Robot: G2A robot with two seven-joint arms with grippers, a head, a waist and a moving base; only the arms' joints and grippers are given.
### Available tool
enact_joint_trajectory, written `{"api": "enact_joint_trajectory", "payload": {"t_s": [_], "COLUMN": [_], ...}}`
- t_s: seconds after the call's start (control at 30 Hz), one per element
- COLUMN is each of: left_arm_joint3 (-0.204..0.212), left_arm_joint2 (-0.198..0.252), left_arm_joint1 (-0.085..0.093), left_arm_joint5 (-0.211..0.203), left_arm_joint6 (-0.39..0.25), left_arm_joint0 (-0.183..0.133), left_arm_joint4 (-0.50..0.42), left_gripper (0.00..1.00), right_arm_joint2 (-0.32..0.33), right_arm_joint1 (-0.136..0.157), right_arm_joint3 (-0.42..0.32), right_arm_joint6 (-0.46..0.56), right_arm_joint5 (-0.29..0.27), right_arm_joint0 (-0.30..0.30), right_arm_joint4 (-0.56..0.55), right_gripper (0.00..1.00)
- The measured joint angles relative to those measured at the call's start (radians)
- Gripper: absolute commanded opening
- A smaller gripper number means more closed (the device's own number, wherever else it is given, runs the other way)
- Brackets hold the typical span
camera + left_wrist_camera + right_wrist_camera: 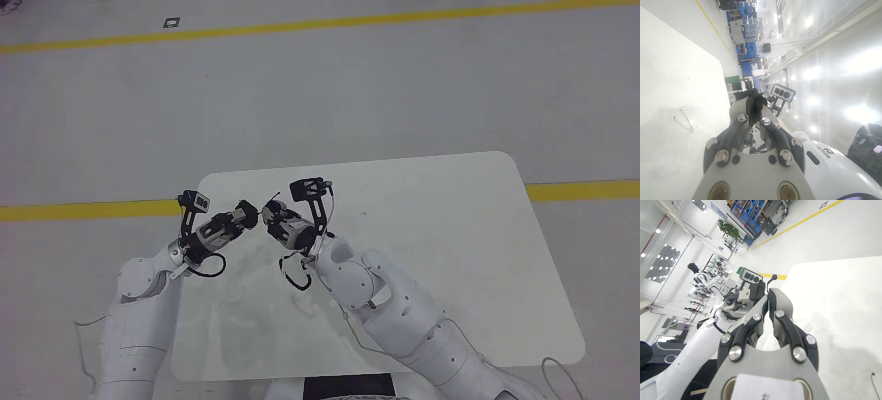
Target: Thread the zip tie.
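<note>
Over the table's (450,250) far left part my two grippers meet tip to tip. My right gripper (272,214) (769,294) is shut on a thin black zip tie (769,286), whose strip runs up out of the pads to its small square head (774,276). In the top view the zip tie (273,200) shows as a fine dark line slanting up from between the grippers. My left gripper (246,213) (753,102) faces the right one with its black pads pressed together. Whether it pinches the tie's other end is hidden. The left gripper's fingertips (758,291) sit right beside the right fingers.
Two more black zip ties (684,120) lie loose on the white table (677,66) near the right arm. The table's far and right parts (450,200) are bare.
</note>
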Motion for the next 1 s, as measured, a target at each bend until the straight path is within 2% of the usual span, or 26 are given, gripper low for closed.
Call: {"api": "enact_joint_trajectory", "payload": {"t_s": [0.07,0.1,0.13,0.17,0.57,0.83,0.93,1.0], "left_arm_joint3": [0.000,0.000,0.000,0.000,0.000,0.000,-0.008,-0.011], "left_arm_joint2": [0.000,0.000,0.000,0.000,0.000,0.000,0.009,0.011], "left_arm_joint1": [0.000,0.000,0.000,0.000,0.000,0.000,-0.002,-0.003], "left_arm_joint5": [0.000,0.000,0.000,0.000,0.000,0.000,0.041,0.089], "left_arm_joint6": [0.000,0.000,0.000,0.000,0.000,0.001,0.034,0.041], "left_arm_joint0": [0.000,0.000,0.000,0.000,0.000,0.000,0.002,0.004], "left_arm_joint4": [0.000,0.000,0.000,0.000,0.000,0.000,-0.046,-0.119], "left_gripper": [0.00,0.00,0.00,0.00,0.00,0.00,0.00,0.00], "right_arm_joint2": [0.000,0.000,0.000,0.001,0.044,0.080,0.086,0.087], "right_arm_joint1": [-0.001,-0.001,-0.001,-0.001,0.009,0.028,0.033,0.035], "right_arm_joint3": [0.000,0.000,0.000,0.000,-0.044,-0.074,-0.082,-0.085], "right_arm_joint6": [0.000,0.000,0.001,0.001,0.005,-0.007,-0.035,-0.063], "right_arm_joint5": [0.000,-0.001,-0.001,-0.001,0.019,0.014,0.003,-0.009], "right_arm_joint0": [0.000,0.000,0.000,-0.001,-0.032,-0.073,-0.084,-0.088], "right_arm_joint4": [0.001,0.002,0.003,0.004,-0.021,-0.121,-0.172,-0.207], "right_gripper": [0.00,0.14,0.46,1.00,1.00,1.00,1.00,1.00]}}
